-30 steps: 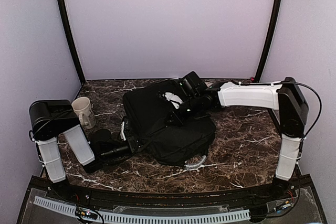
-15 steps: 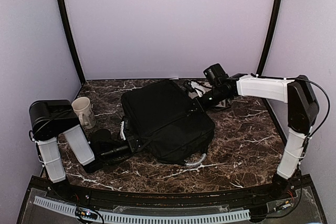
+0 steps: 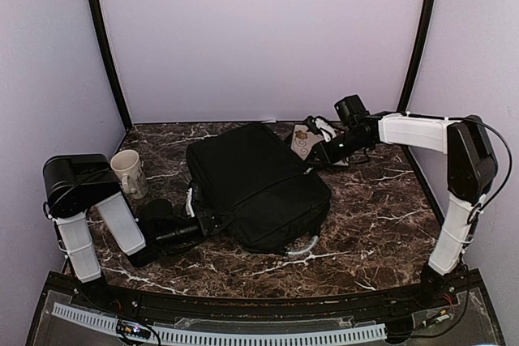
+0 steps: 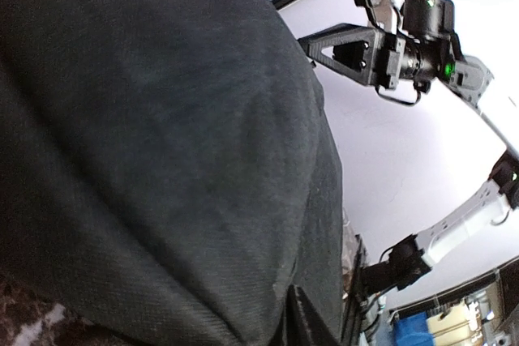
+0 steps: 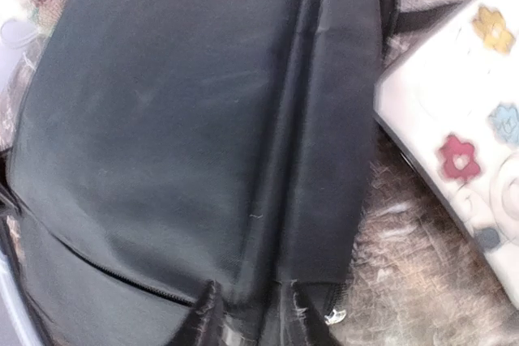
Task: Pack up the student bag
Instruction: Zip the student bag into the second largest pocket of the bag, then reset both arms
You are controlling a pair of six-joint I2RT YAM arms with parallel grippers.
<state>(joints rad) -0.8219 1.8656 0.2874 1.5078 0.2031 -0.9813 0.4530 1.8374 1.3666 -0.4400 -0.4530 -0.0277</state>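
The student bag [image 3: 255, 184], large, black and soft, lies flat in the middle of the marble table [image 3: 381, 216]. My left gripper [image 3: 197, 218] sits low at the bag's left edge. In the left wrist view the bag [image 4: 162, 143] fills the left part of the frame and only one dark finger [image 4: 306, 322] shows, pressed against the fabric. My right gripper [image 3: 315, 158] is at the bag's back right edge. In the right wrist view its jaws [image 5: 250, 304] stand slightly apart, with a raised fold of the bag [image 5: 276, 160] running between them.
A cream mug [image 3: 128, 173] stands left of the bag, beside the left arm. A white flowered case [image 3: 304, 142] [image 5: 462, 143] lies by the bag's back right corner. A clear curved piece [image 3: 302, 250] pokes out under the bag's front edge.
My right arm has swung from over the bag's middle to its back right edge. The flowered case has come into view.
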